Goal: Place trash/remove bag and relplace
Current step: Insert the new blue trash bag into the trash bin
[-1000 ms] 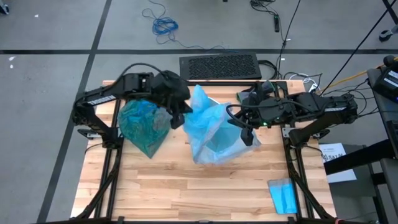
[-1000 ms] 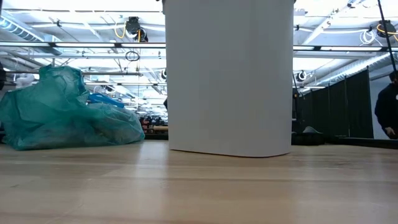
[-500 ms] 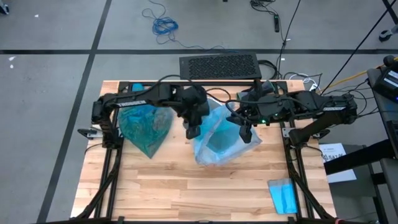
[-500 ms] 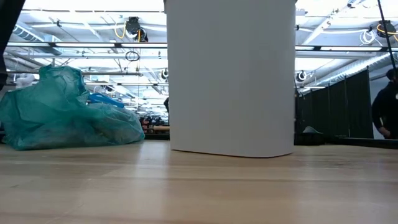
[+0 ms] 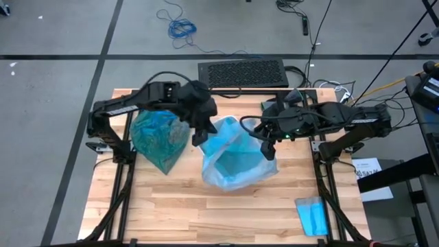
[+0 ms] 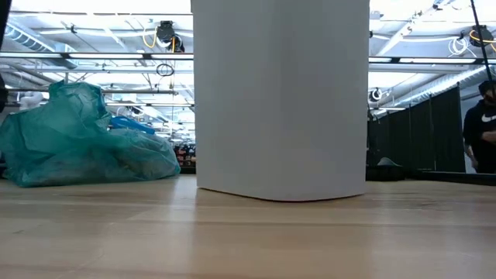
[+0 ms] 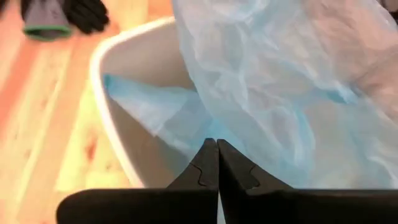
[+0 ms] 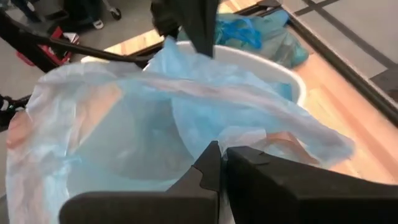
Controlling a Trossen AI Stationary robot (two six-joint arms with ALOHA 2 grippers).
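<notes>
Wooden tabletop: my clenched left hand has pulled back to the white bin rim; clenched right hand spreads the pale sky-blue plastic liner wider.

Bag: translucent teal-green plastic liner, crinkled, bulging, gathered to a peak at top. Lies slumped on the table's left side, far half. Trash: not separately visible.
</notes>
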